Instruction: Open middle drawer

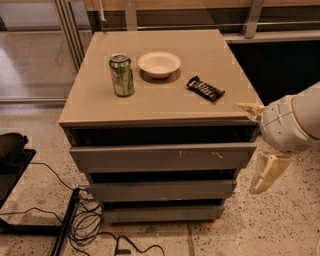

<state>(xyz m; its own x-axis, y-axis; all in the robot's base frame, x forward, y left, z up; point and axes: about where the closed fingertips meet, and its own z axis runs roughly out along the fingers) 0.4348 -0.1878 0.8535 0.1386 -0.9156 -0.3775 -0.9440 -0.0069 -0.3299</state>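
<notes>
On my feed the tan-topped cabinet [165, 100] stands on a speckled terrazzo floor [285, 225]. Left of it I see a glass partition [30, 50] in metal framing, behind it metal legs [131, 15], and to its right a dark recess [280, 65]. Black cables [85, 225] coil by its left foot. The gripper [250, 147] hangs at its right front corner, fingers spread.

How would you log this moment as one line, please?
gripper: fingers open, beside cabinet right front corner | middle drawer: untouched | phase: pre-contact
</notes>
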